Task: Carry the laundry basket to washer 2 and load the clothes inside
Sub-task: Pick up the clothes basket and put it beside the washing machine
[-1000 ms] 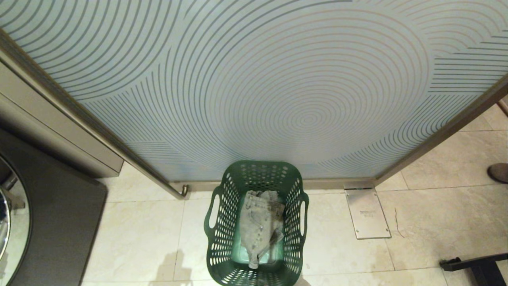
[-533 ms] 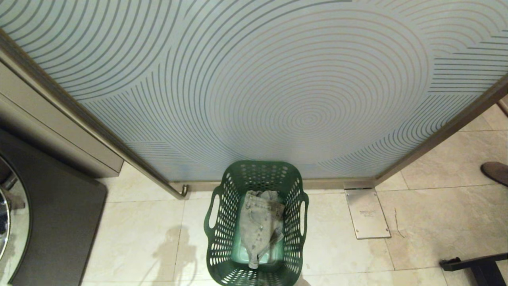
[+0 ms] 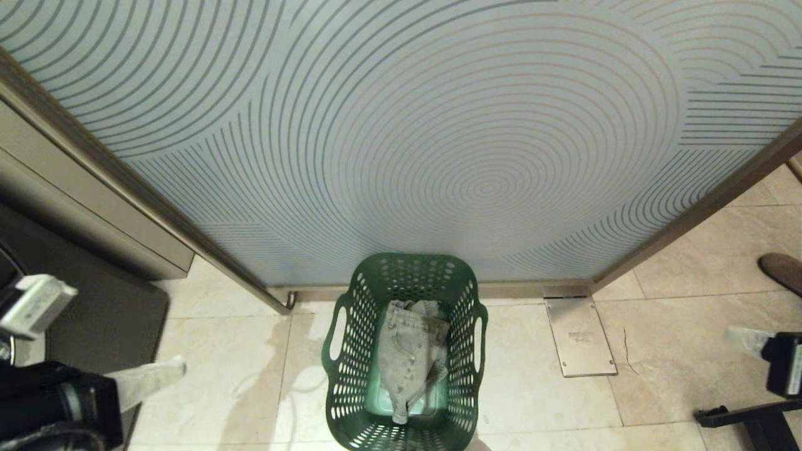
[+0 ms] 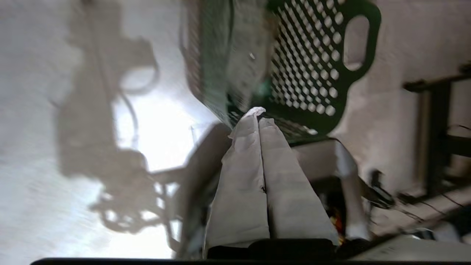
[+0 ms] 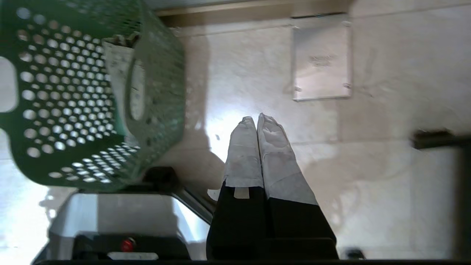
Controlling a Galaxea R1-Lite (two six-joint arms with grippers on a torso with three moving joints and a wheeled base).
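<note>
The dark green laundry basket stands on the tiled floor against a glass door, straight ahead. Faded denim clothes lie inside it. My left gripper hovers at the lower left, well to the left of the basket, with its white-wrapped fingers shut and empty. In the left wrist view this gripper points toward the basket. My right gripper is far off to the right, also shut and empty. The right wrist view shows it over bare tiles beside the basket. A dark grey washer front at the left shows no label.
A frosted glass door with ring patterns fills the space behind the basket. A metal floor plate lies to its right. A person's shoe and a black frame leg are at the far right. A beige cabinet sits above the washer.
Both arms have swung into the head view, the left at the lower left and the right at the right edge. The basket and clothes have not moved.
</note>
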